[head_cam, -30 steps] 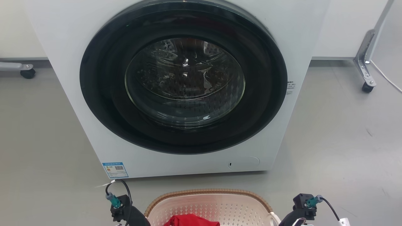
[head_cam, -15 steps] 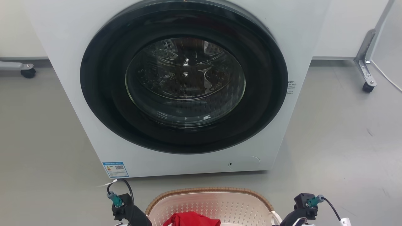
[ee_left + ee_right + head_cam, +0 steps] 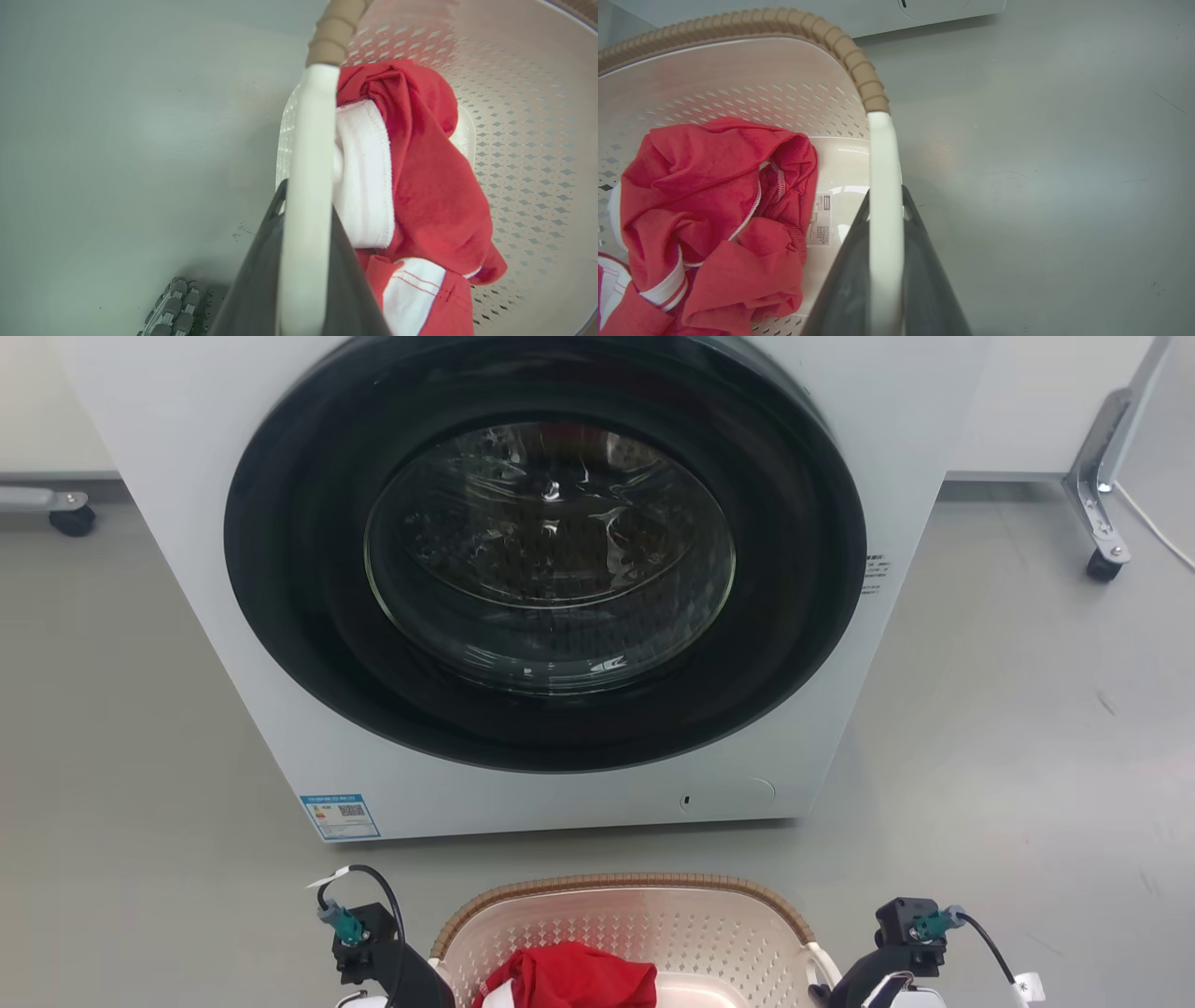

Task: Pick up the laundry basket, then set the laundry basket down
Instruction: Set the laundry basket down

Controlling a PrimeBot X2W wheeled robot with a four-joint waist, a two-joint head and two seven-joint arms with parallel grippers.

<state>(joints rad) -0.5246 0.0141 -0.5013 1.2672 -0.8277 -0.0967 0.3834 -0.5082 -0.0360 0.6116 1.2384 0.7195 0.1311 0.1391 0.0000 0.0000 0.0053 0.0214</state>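
The laundry basket (image 3: pixel 616 887), cream-white and perforated with a brown woven-look rim, is at the bottom centre of the head view, in front of the washer. A red and white garment (image 3: pixel 560 980) lies inside it. In the left wrist view my left gripper (image 3: pixel 306 205) is shut on the basket's white loop handle (image 3: pixel 310 140), with the basket wall (image 3: pixel 537 116) to its right. In the right wrist view my right gripper (image 3: pixel 885 200) is shut on the other white handle (image 3: pixel 882 154), beside the rim (image 3: pixel 738 23). I cannot tell whether the basket touches the floor.
A white front-loading washer (image 3: pixel 551 579) with a dark round door stands just beyond the basket, its door shut. Grey floor (image 3: pixel 1008 737) spreads on both sides. A wheeled metal leg (image 3: pixel 1102 523) stands at the far right and a caster (image 3: pixel 70 518) at the far left.
The whole head view has shifted, so the camera has moved. The washer and basket sit slightly higher in the picture and more of the basket shows. Both arms stay at the basket's sides.
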